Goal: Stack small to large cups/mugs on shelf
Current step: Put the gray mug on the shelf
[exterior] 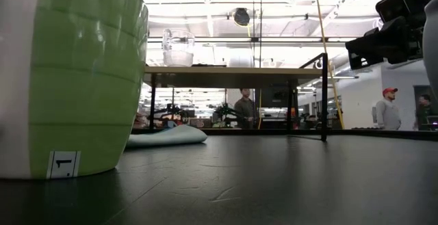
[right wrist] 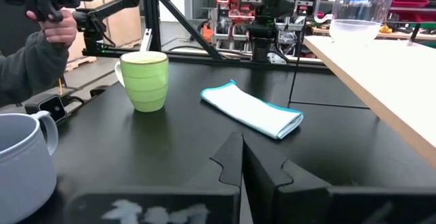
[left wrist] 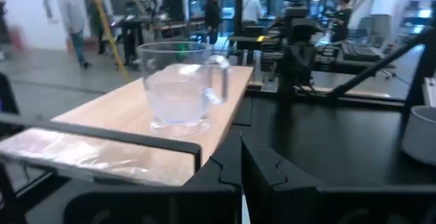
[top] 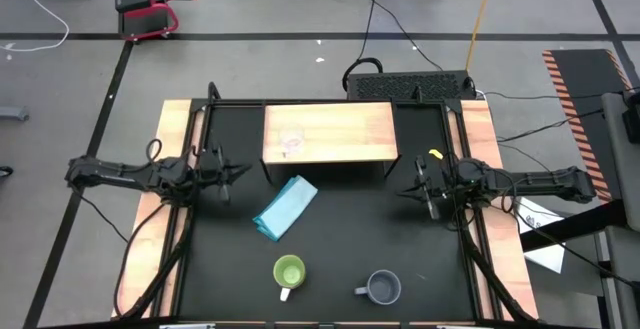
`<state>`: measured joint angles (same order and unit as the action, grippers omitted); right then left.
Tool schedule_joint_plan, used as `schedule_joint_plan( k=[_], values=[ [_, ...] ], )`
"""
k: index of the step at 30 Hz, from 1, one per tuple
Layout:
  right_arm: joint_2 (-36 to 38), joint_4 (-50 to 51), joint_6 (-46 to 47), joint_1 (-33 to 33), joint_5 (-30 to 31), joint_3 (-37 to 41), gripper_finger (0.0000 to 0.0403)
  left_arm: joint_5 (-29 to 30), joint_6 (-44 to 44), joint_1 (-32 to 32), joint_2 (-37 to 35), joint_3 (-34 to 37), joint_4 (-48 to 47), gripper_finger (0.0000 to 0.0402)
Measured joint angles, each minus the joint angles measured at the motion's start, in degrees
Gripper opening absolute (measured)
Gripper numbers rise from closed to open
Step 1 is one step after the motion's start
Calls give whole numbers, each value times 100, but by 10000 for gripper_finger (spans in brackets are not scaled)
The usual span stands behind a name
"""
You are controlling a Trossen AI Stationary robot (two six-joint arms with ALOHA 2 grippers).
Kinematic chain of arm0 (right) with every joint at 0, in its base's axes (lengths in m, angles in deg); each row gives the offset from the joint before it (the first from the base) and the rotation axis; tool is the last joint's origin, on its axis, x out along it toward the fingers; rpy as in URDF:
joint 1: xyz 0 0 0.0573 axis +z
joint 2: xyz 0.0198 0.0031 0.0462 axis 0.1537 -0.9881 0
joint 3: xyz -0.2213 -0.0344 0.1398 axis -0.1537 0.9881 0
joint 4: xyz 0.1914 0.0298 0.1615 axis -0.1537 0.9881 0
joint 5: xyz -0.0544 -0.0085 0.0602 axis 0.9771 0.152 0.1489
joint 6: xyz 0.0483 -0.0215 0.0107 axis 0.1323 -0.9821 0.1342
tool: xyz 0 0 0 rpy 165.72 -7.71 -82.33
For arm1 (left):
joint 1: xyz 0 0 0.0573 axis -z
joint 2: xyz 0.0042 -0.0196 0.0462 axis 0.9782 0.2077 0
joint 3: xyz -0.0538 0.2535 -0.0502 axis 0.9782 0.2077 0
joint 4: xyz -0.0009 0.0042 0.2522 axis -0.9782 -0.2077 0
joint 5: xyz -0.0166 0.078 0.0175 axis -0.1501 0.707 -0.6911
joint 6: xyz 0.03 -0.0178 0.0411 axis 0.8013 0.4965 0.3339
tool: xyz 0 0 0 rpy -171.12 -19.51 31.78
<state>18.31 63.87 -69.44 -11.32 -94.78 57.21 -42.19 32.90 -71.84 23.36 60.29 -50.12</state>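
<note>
A small clear glass cup (top: 291,141) stands upright on the left part of the light-wood shelf (top: 350,129); it also shows in the left wrist view (left wrist: 180,84). A lime-green mug (top: 289,272) with a white handle and a grey-blue mug (top: 382,288) stand on the black table near its front edge. My left gripper (top: 240,172) hovers left of the shelf's front, fingers shut (left wrist: 242,152) and empty. My right gripper (top: 405,190) hovers right of the shelf's front, fingers shut (right wrist: 242,152) and empty.
A light blue folded cloth (top: 287,207) lies on the table between the shelf and the mugs. Wooden strips (top: 150,239) run along both table sides. People stand in the room beyond, and a person's hand (right wrist: 41,33) shows past the near left side.
</note>
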Motion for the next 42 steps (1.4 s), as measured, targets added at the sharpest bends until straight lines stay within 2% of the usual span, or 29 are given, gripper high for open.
schedule_joint_plan(
  k=[4,19,31,37,42],
  values=[
    [0,2,0,0,0,0,0,-253,318,96,-121,156,39,0],
    [-2,31,-1,0,-2,-1,0,-236,183,125,-248,544,30,0],
    [-1,31,-2,0,0,0,0,-378,92,125,-234,542,54,3],
    [-2,31,-2,0,0,-1,0,-381,75,125,-233,540,-220,2],
    [-2,28,-24,0,0,-1,0,-393,9,125,-233,540,-198,14]
  ],
)
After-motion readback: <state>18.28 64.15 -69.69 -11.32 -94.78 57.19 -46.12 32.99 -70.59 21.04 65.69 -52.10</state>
